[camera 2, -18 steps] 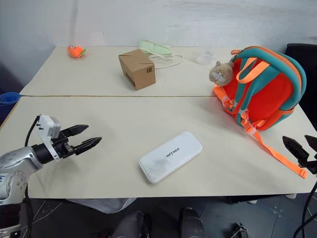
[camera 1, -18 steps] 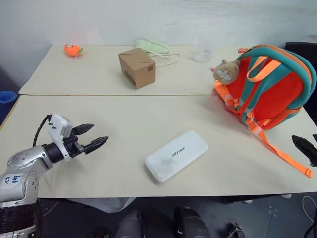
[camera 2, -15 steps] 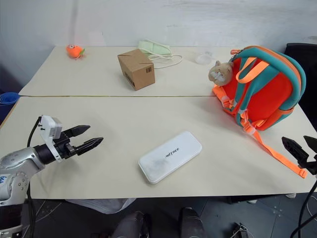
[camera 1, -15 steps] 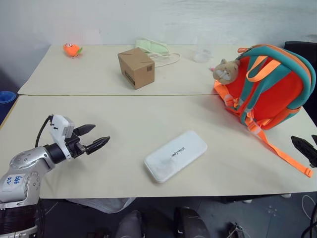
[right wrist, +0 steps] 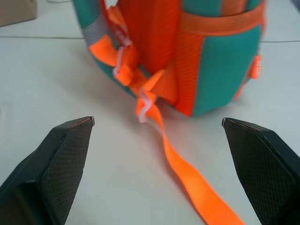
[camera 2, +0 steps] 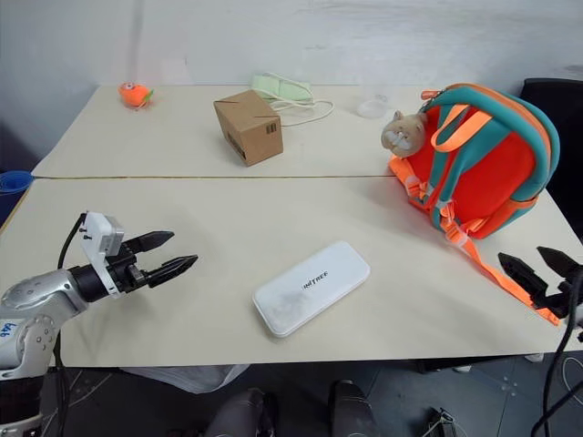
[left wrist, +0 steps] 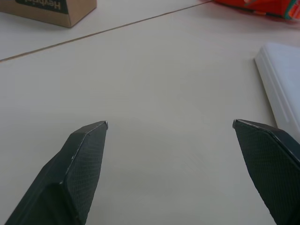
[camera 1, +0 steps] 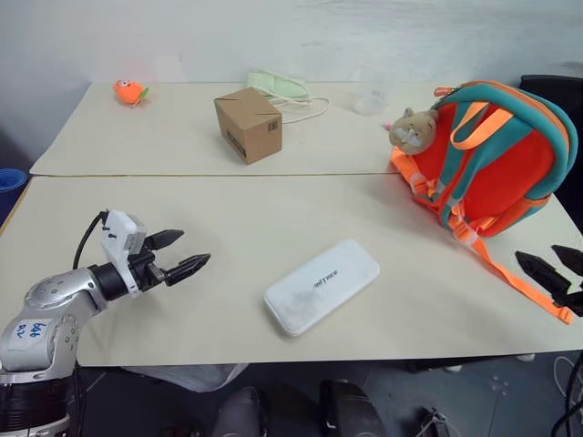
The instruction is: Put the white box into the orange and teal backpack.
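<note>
The white box point(camera 1: 322, 286) lies flat and slantwise on the near table, close to its front edge. The orange and teal backpack point(camera 1: 496, 155) stands at the right, with a beige plush animal point(camera 1: 410, 130) on its left side and an orange strap point(right wrist: 187, 178) trailing toward the front edge. My left gripper point(camera 1: 196, 247) hovers open over the table to the left of the white box point(left wrist: 283, 75), pointing at it, nothing between its fingers. My right gripper point(camera 2: 520, 255) is open at the right edge, just above the strap's end, facing the backpack point(right wrist: 211, 47).
A brown cardboard box point(camera 1: 249, 125) stands on the far table, with an orange toy point(camera 1: 130, 91) at the far left, a pale green cloth with a cord point(camera 1: 282, 86) and a clear plastic piece point(camera 1: 369, 102) behind. A seam point(camera 1: 228, 175) runs between the two tables.
My right gripper has come in from the right edge toward the strap, both fingers now showing. My left gripper has edged a little toward the white box.
</note>
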Motion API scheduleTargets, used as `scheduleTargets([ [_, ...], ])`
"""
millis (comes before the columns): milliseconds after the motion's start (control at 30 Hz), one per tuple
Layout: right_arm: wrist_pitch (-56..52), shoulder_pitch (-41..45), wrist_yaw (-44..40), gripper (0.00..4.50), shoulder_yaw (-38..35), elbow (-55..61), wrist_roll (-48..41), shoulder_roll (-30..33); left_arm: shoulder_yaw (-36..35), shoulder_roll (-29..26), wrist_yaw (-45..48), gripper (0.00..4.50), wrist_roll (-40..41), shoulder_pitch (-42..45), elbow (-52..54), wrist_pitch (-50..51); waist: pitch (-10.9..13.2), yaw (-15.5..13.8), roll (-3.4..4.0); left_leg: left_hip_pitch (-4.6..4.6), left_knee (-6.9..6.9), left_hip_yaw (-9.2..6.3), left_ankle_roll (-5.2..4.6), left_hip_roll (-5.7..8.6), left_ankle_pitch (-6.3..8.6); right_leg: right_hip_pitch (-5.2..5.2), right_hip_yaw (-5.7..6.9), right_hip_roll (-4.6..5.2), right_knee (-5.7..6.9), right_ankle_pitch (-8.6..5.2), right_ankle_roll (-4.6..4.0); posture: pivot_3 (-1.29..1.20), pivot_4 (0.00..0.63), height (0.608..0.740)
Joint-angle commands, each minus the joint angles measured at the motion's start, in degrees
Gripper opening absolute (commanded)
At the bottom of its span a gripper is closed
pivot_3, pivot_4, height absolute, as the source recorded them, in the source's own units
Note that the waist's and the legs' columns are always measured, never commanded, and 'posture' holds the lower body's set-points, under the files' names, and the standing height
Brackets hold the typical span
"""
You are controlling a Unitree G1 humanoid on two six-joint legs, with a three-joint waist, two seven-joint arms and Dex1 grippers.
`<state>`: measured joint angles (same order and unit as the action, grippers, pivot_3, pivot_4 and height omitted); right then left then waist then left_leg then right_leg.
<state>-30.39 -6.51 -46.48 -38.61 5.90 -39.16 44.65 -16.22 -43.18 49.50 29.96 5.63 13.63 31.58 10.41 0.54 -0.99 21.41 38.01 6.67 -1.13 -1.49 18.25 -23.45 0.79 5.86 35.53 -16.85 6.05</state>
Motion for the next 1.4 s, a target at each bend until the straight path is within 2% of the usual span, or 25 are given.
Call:
scheduleTargets([
  [33,-0.32,0.78,-1.03,3.90,8.54,10.17,-0.36,-1.36,8.11,-3.45,9.71,3.63,-1.73,-3.04,5.65,-4.57,-0.01,0.51,0.01,-0.02,-0.01,0.01,0.03,-0.02,0.02,0.00,-0.03,-0.02,0.00,-0.01,-0.02,0.00,0.150,0.740],
  [167,1.19,4.16,-1.72,2.51,18.32,11.66,3.90,-1.05,14.56,-4.73,14.92,2.30,-3.59,-1.53,3.83,-7.17,0.01,1.00,0.03,-0.02,-0.05,0.00,0.27,-0.05,0.15,-0.02,-0.02,-0.04,0.00,-0.06,-0.12,0.00,0.150,0.740],
  [300,3.16,12.46,-0.76,1.10,28.24,6.84,10.79,-2.48,20.69,-2.10,17.03,1.02,-6.05,4.40,-0.25,-9.18,0.01,1.03,0.03,-0.02,-0.02,-0.02,0.05,-0.04,0.03,-0.01,0.01,-0.02,0.01,-0.08,-0.14,0.00,0.150,0.740],
  [400,4.43,16.80,-1.17,0.06,32.49,3.06,13.70,-3.77,23.37,-1.19,19.86,0.09,-6.51,6.58,-2.65,-10.22,0.01,1.03,0.03,0.00,-0.02,-0.02,0.06,-0.04,0.03,-0.04,0.05,-0.04,0.01,-0.08,-0.16,0.00,0.150,0.740],
  [433,4.55,18.09,-1.12,0.02,33.61,1.72,14.45,-4.29,24.07,-1.07,20.49,0.04,-6.61,7.11,-3.21,-10.26,0.01,1.03,0.03,0.01,-0.02,-0.02,0.11,-0.08,0.07,-0.06,0.13,-0.07,0.01,-0.11,-0.20,0.00,0.150,0.740],
  [667,5.61,23.12,-0.76,0.02,38.27,-3.14,18.53,-7.89,26.69,1.63,19.85,0.04,-9.34,11.48,-8.13,-10.61,0.01,1.03,0.03,0.13,0.15,0.16,0.09,-0.16,0.08,-0.19,0.60,-0.18,0.09,-0.13,-0.24,0.00,0.150,0.740],
  [933,-0.02,13.98,0.61,0.02,35.50,10.14,15.20,-7.94,23.96,9.58,10.30,0.04,-12.89,18.45,-16.52,-11.38,0.01,0.30,0.03,0.12,0.21,0.13,0.01,-0.15,0.05,-0.15,0.63,-0.12,0.16,-0.07,-0.14,0.00,0.150,0.740],
  [1100,-1.84,10.47,4.06,0.02,32.67,13.53,15.41,-8.85,22.94,8.42,11.42,0.04,-13.33,19.34,-18.65,-10.10,0.01,0.81,0.02,0.07,0.18,0.16,0.04,-0.17,0.05,-0.17,0.66,-0.18,0.24,-0.07,-0.13,0.00,0.150,0.740],
  [1200,-1.37,9.94,5.28,0.00,31.65,12.80,16.34,-9.03,22.42,6.23,12.58,0.59,-12.86,19.88,-20.76,-5.30,0.01,1.02,0.02,0.06,0.17,0.17,0.06,-0.17,0.05,-0.17,0.67,-0.18,0.23,-0.07,-0.14,0.00,0.150,0.740],
  [1300,-0.10,10.24,5.59,0.00,31.61,11.28,17.12,-8.99,22.00,4.59,13.25,1.50,-9.41,21.34,-23.34,9.44,0.01,0.98,0.02,0.05,0.18,0.16,0.06,-0.17,0.05,-0.16,0.70,-0.20,0.22,-0.07,-0.14,0.00,0.150,0.740],
  [1400,0.46,10.31,5.67,0.00,31.85,10.77,17.27,-8.97,20.94,4.35,13.26,2.35,-5.61,22.50,-23.73,19.11,0.01,1.05,0.02,-0.01,0.19,0.16,0.05,-0.15,0.05,-0.11,0.68,-0.21,0.25,-0.07,-0.13,0.00,0.150,0.740],
])
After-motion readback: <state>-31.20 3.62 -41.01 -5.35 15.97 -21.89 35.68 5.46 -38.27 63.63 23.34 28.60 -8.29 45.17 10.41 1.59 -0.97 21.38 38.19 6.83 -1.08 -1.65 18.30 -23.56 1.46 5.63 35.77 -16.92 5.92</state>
